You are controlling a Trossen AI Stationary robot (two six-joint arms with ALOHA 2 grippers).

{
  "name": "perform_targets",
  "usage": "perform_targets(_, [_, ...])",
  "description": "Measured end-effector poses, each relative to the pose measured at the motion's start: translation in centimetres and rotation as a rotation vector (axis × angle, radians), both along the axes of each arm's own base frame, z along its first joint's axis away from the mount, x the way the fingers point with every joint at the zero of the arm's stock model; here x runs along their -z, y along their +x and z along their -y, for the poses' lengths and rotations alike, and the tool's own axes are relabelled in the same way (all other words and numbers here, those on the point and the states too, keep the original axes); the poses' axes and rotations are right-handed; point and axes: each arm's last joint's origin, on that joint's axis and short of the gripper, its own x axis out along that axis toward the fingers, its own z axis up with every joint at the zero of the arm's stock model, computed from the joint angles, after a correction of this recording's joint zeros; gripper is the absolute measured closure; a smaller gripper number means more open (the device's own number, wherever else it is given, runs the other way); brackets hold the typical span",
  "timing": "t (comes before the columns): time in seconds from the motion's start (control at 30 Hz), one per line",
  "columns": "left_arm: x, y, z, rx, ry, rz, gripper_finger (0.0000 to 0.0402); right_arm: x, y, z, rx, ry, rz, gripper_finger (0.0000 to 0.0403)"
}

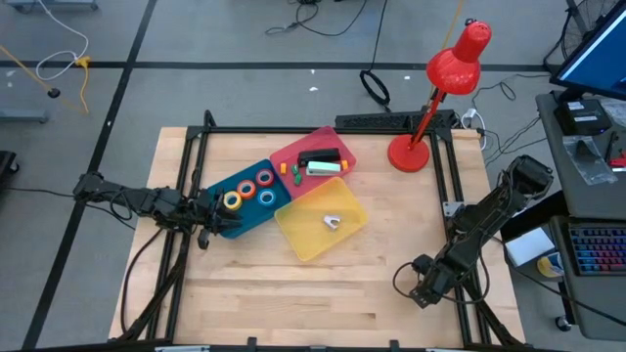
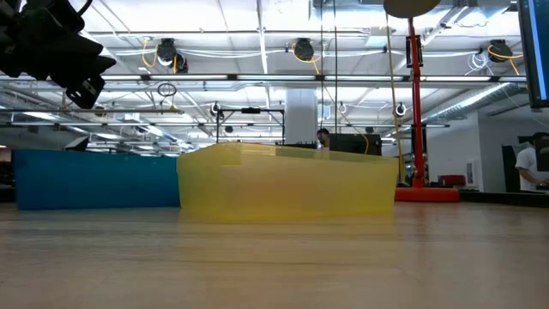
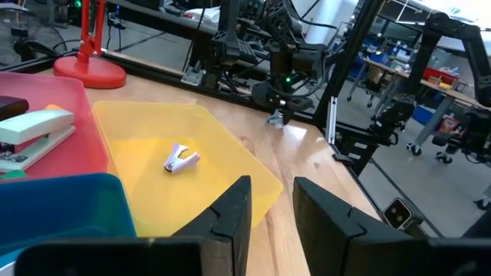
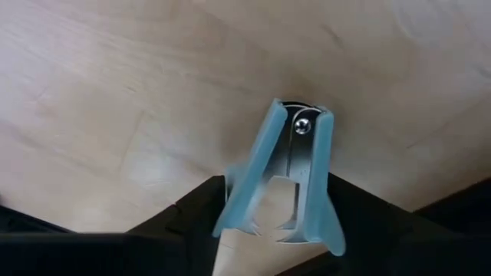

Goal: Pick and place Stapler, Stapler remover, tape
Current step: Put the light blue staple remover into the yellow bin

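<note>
A pale blue remover [image 4: 285, 178] lies between the parted fingers of the right hand [image 1: 423, 290], on the bare wood near the bench's [image 1: 254, 293] right front corner. The left hand [image 3: 270, 216] is partly closed and empty, hanging at the left edge of the blue tray [image 1: 217, 192], its fingers [image 3: 230, 218] parted over the wood beside the yellow tray [image 1: 311, 242]. In the blue tray lie four tape rolls: yellow [image 1: 232, 200], orange [image 1: 245, 188], red [image 1: 264, 179] and blue [image 1: 267, 198]. A second, white remover [image 1: 334, 221] rests in the yellow tray. The stapler [image 1: 321, 161] lies in the pink tray [image 1: 290, 154], toward the back edge. A red lamp [image 1: 409, 153] stands at the right rear corner
</note>
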Motion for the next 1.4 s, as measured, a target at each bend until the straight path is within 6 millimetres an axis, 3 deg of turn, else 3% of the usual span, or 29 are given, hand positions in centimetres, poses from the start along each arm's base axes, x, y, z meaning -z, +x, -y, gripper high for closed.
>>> perform_targets(0.4, [0.0,0.0,0.0,-0.001,-0.002,0.0,0.0304,-0.4,0.2,-0.2,-0.018,0.042,0.056,0.0291])
perform_targets(0.6, [0.0,0.0,0.0,-0.002,-0.014,-0.002,0.0304,-2.3,0.6,0.0,0.024,0.082,0.18,0.0309])
perform_targets(0.73, [0.0,0.0,0.0,-0.002,-0.023,-0.003,0.0304,-4.1,1.7,0.6,0.093,0.117,0.352,0.0307])
perform_targets(1.07, [0.0,0.0,0.0,-0.003,-0.03,-0.004,0.0304,-8.5,8.1,5.1,0.21,0.065,0.964,0.0308])
perform_targets(1.4, [0.0,0.0,0.0,-0.003,-0.031,-0.004,0.0304,-10.6,16.6,10.4,-0.074,-0.095,1.106,0.0308])
